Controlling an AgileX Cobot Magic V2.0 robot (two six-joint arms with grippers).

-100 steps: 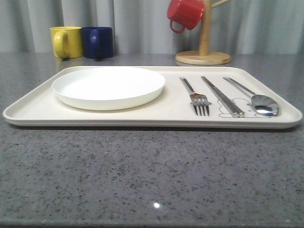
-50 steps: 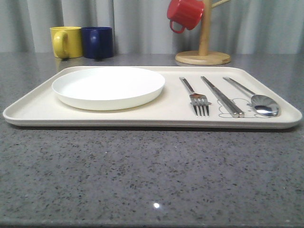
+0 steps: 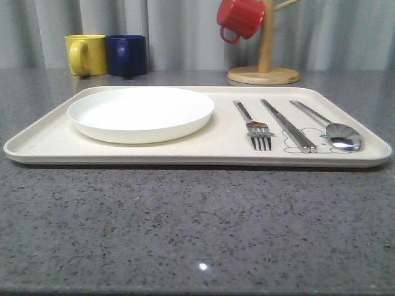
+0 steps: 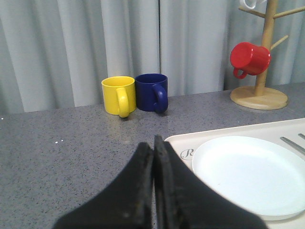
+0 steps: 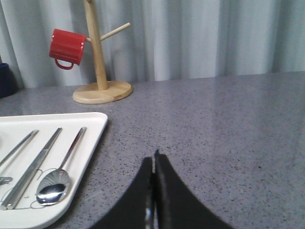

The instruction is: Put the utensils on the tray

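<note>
A: Left gripper closed, empty. Right gripper also closed, empty, over bare counter.

B: Cutlery?

A: Fork, chopsticks, spoon lie side by side on the tray, long axes front-to-back, beside the plate. Right arm nearer. Looks done.

A staged dining or kitchen setup — likely a test room dressed as a home. A speckled grey stone table carries a tray laid with a white plate and cutlery. Behind stand a yellow mug, a blue mug and a wooden mug tree — all against plain grey curtains.
</note>
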